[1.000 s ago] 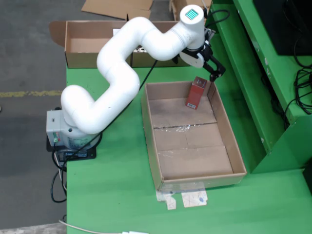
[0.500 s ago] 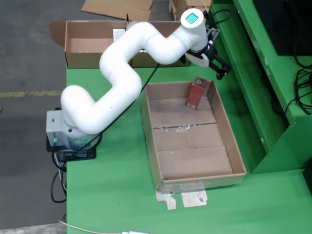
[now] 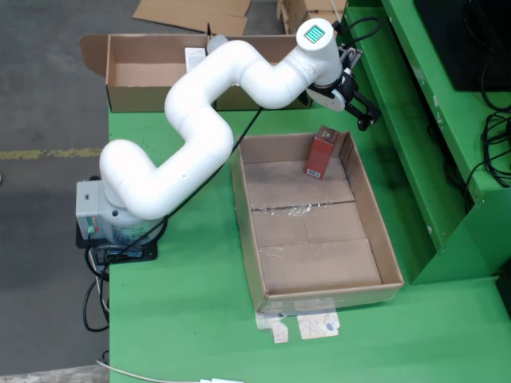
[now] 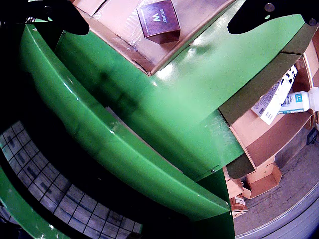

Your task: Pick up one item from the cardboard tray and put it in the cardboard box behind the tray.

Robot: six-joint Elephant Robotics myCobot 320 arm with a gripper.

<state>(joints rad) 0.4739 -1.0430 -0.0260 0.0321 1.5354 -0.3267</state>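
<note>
A dark red carton [image 3: 322, 153] stands at the far end of the cardboard tray [image 3: 246, 231], leaning by the far right corner. My gripper [image 3: 367, 118] hangs over the green table just beyond that corner, right of the carton, open and empty. In the wrist view its black fingers [image 4: 55, 15] are spread wide at the top corners, with the carton [image 4: 159, 20] lying in the tray [image 4: 114, 15] between and beyond them. The cardboard box [image 3: 128, 96] behind the tray holds a white bottle [image 4: 299, 99] and a flat white pack [image 4: 279, 97].
A green raised frame [image 3: 407, 120] runs along the right side of the table, close to the gripper. My white arm [image 3: 215, 104] crosses over the box's front wall. Taped paper scraps [image 3: 307, 327] lie at the tray's near end. More cardboard lies on the floor behind [image 3: 192, 12].
</note>
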